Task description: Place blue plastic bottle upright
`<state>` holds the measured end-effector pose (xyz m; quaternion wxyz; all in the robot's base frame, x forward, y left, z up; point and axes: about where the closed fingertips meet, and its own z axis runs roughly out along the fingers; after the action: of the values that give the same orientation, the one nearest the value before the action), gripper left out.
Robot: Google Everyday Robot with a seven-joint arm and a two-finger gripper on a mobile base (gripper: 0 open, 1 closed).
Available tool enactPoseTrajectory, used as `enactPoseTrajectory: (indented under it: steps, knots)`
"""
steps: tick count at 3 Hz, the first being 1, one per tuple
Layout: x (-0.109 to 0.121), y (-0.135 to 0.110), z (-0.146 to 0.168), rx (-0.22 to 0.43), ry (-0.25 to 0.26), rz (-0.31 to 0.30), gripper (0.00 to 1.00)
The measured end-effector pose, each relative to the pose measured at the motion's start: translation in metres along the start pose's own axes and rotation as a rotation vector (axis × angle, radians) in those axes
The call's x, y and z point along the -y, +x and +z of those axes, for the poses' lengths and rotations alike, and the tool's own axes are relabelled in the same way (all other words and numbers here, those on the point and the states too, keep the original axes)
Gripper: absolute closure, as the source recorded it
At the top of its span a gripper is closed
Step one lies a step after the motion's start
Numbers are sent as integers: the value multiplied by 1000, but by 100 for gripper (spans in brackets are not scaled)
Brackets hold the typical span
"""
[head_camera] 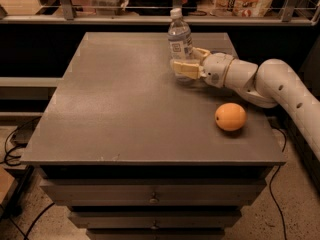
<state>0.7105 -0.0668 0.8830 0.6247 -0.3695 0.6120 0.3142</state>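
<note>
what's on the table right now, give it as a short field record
water bottle: upright, white cap on, far side of the grey table
tool: at the bottle's lower part, opening around it from the right
orange: near right of the table, apart from bottle and tool
arm: reaches in from the right
</note>
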Motion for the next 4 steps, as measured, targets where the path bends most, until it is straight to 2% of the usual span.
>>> enactPoseTrajectory:
  steps: [1, 2, 3, 4]
  knots:
    - [0, 0, 0, 0, 0, 0, 31]
    - [0, 0, 0, 0, 0, 0, 8]
    - [-4, 14, -20, 13, 71, 55, 0]
    - [-21, 47, -76, 68, 246, 203, 0]
